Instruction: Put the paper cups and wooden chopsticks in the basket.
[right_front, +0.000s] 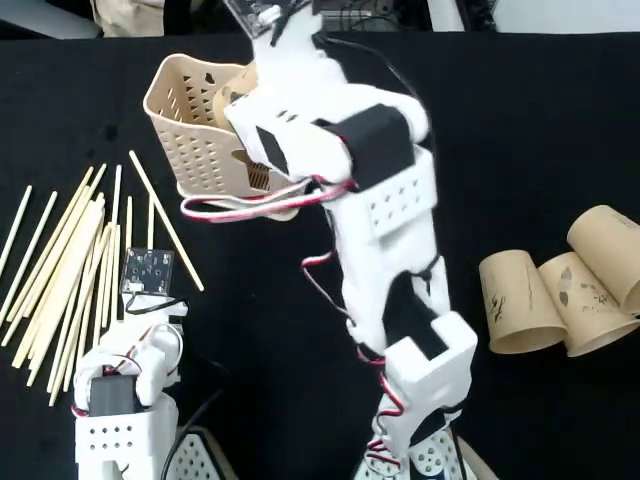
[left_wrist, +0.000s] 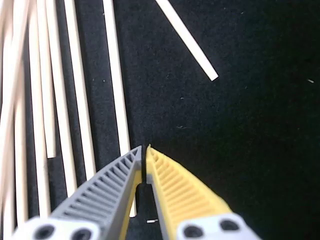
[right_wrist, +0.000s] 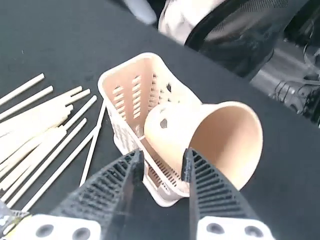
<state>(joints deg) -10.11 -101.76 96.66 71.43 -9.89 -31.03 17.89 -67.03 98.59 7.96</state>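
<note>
Right arm (right_front: 385, 200) covers part of basket (right_front: 185, 125).

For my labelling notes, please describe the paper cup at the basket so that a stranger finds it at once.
On the black table, find the beige perforated basket at the far side. The paper cup rests tilted at its opening; the other three cups lie together near the right edge.
</note>
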